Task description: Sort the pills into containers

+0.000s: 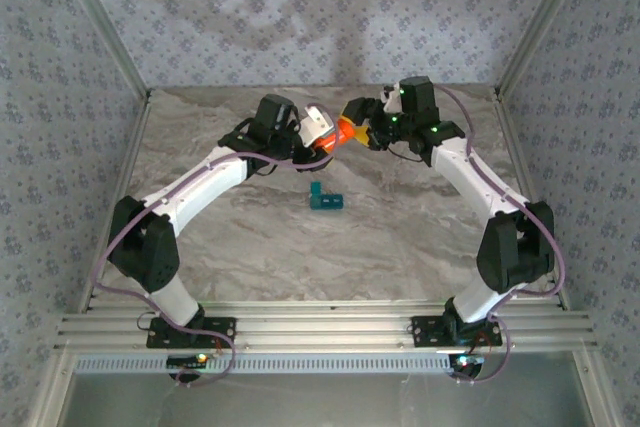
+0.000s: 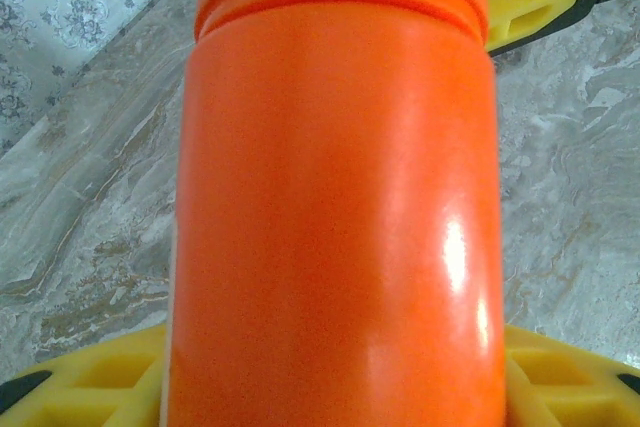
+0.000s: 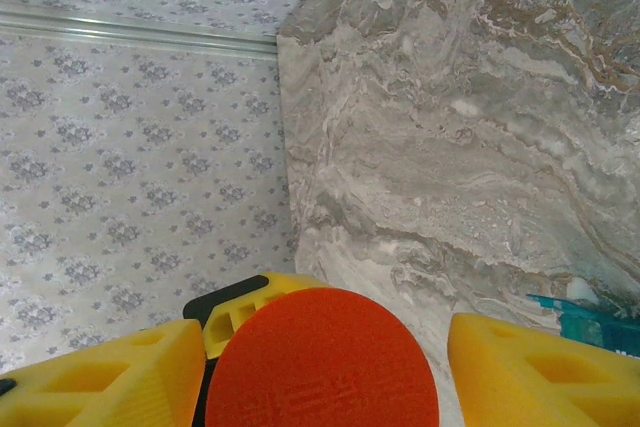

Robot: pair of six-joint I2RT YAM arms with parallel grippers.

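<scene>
Left hand (image 1: 328, 137) grips orange bottle (image 2: 335, 227); right hand (image 1: 370, 128) at cap (image 3: 322, 362), grip unclear; containers (image 1: 325, 197) nearby.

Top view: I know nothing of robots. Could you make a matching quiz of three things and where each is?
1 orange cylindrical plastic bottle
2 round orange cap
3 small teal plastic pill box

A lying on the marbled table
B between the right gripper's yellow fingers
C clamped in the left gripper

Pairs: 1-C, 2-B, 3-A

Small teal pill box (image 1: 327, 199) lies near the table's (image 1: 400, 237) middle; L-shaped from above.
</scene>
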